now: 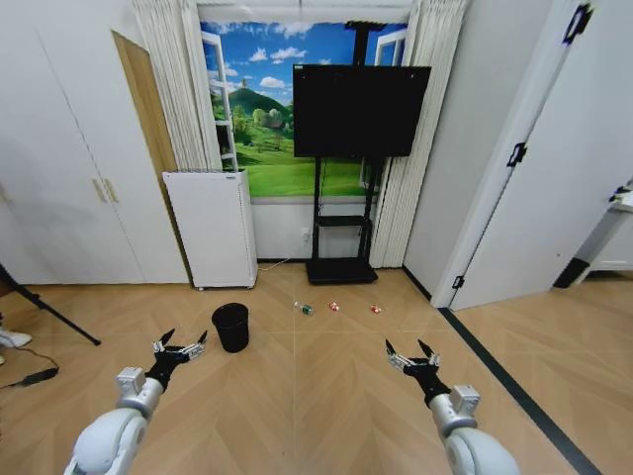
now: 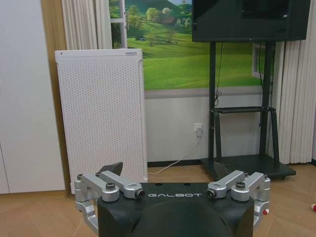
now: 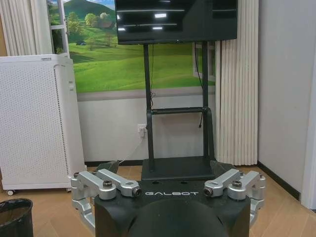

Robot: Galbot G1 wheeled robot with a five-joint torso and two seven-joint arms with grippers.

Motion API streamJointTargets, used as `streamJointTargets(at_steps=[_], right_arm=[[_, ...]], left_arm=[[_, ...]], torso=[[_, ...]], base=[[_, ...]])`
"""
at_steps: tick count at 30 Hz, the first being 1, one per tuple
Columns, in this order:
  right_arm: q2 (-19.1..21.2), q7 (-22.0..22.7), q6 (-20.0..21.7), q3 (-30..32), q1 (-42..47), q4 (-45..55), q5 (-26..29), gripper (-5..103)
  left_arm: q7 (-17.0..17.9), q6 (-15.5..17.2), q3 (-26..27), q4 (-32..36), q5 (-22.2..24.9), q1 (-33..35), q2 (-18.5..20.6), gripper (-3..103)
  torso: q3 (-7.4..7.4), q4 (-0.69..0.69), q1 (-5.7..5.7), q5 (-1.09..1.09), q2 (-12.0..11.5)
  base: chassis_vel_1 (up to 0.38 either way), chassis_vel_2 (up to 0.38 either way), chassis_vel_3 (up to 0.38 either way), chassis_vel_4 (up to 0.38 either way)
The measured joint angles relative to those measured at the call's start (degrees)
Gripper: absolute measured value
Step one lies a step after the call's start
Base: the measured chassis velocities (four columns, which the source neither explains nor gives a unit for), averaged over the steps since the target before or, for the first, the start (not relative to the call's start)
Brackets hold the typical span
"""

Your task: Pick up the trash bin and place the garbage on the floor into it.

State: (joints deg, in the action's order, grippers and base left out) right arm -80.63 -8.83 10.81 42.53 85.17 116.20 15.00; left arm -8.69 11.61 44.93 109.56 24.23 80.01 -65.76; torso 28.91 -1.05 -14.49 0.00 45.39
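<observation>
Presently: left gripper (image 1: 181,348) beside trash bin (image 1: 230,327), right gripper (image 1: 413,356), jaws spread, empty. Risks: light bin tipping; small garbage (image 1: 334,307) skidding on floor (image 1: 326,396).

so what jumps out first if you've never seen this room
The big black TV on its stand against the bright meadow mural at the far wall, with the tall white perforated appliance beside it. On the wooden floor, the trash bin stands before the appliance, with tiny garbage scattered beyond. Nearest the camera, the left gripper and right gripper hover open.
</observation>
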Motion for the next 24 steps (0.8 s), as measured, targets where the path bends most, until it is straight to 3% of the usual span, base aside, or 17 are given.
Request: streamJointTargets(at_steps=[12,24], right_arm=[[-0.2,-1.2,-0.8,-0.2,-0.3,-0.7,-0.7,100],[-0.1,-1.5,-1.9,0.1,-0.4,-1.2,-0.8,100]], left_arm=[[-0.4,-0.2,0.1,-0.2,0.0,-0.1,0.1,100],[-0.5,-0.2,0.2,-0.3,0.0,-0.3,-0.2,100]], torso=[[0.00,-0.01,0.01,0.00,0.0],[0.00,0.01,0.00,0.01,0.0]], base=[[-0.048,0.049,0.046,-0.040],[-0.199,0.207,0.220,-0.201]])
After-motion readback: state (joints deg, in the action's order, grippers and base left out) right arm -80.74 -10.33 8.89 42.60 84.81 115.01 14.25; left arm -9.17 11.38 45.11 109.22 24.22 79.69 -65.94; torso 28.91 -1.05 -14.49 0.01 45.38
